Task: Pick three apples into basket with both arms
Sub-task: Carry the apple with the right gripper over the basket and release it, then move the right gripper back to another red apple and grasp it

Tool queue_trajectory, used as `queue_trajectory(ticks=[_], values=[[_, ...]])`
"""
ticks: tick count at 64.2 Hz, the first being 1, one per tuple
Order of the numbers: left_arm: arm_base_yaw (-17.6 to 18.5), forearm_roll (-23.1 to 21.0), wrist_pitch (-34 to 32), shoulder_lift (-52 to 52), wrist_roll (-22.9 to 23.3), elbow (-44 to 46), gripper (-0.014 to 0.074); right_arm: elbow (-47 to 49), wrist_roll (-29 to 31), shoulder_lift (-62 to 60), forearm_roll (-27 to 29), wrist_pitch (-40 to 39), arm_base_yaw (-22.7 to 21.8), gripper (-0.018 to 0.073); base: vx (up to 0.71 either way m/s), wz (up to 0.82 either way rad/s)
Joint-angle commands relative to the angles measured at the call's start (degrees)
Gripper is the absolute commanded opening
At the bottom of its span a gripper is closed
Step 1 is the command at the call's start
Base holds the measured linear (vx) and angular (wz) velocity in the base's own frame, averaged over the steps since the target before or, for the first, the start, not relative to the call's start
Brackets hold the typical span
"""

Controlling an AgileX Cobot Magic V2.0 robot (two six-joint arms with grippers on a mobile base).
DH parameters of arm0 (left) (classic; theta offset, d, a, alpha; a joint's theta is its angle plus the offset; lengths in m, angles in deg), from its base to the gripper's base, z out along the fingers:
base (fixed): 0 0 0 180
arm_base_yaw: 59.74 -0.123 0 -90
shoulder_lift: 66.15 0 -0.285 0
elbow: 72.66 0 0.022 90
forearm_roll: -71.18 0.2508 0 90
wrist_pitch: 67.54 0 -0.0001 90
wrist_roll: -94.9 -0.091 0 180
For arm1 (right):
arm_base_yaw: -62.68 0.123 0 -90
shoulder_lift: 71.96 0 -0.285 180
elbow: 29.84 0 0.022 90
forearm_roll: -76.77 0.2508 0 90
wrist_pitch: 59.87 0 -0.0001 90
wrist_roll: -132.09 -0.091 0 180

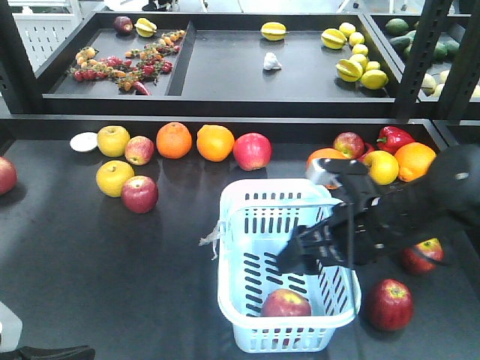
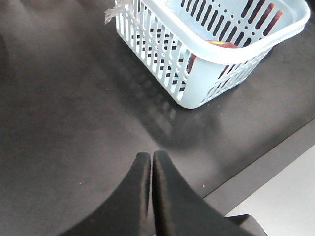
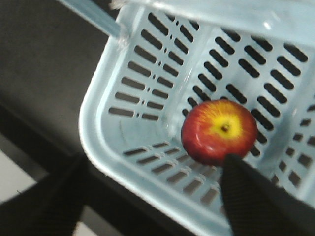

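Pale-blue basket (image 1: 223,251) holds one apple (image 1: 286,304); right gripper (image 3: 152,167) above it, fingers spread, empty. Left gripper (image 2: 151,158) beside basket, pinched closed, empty. Risk: right arm (image 1: 420,202), lifting out, could snag handle (image 1: 274,208), tip basket.

At frame right, the right arm (image 1: 420,202) is showing matte-black links, a rounded joint (image 1: 454,184) with a small white mark (image 1: 460,176), and a thin black cable (image 1: 349,232); the left gripper (image 2: 150,156) is showing smooth curved black fingers.

The dark worktop (image 1: 82,277) carries a pale blue basket (image 1: 234,292), a red apple (image 1: 388,304) just right of it, an orange (image 1: 174,139) beside a second orange (image 1: 215,142) farther back, and a red bell pepper (image 1: 394,138).
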Motion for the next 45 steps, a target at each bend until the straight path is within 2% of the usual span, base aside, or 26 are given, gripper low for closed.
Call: queue_trajectory(ticks=[1,9,10,20,32,38,45], values=[[0.2,-0.9,-3.2,0.1,0.5,1.5,-0.0008,1.2,-3.0,-6.1,-3.0,3.5,-2.1,0.0301,0.00,0.00],[0.2,-0.9,-3.1,0.1,0.5,1.5,-0.0008,1.2,-8.5,-11.8,-9.9,3.8,-5.3,-0.0001,0.00,0.00],[0.2,-0.9,-3.1,0.1,0.5,1.5,-0.0008,1.2,-9.1,-12.3,-10.6,3.8,-5.7,-0.0015,0.00,0.00],[0.2,-0.9,-3.1,0.1,0.5,1.5,-0.0008,1.2,-13.6,-16.0,-18.1,6.6,-11.6,-0.0008,0.00,0.00],[0.2,-0.9,-3.1,0.1,0.5,1.5,-0.0008,1.2,-14.3,-15.5,-21.5,7.9,-16.8,0.0016,0.00,0.00],[0.2,-0.9,-3.1,0.1,0.5,1.5,-0.0008,1.2,-14.3,-14.3,-22.5,7.9,-17.0,0.0090,0.00,0.00],[0.2,-0.9,-3.1,0.1,0.5,1.5,-0.0008,1.2,-14.3,-12.1,-22.5,7.7,-17.0,0.0286,0.00,0.00]])
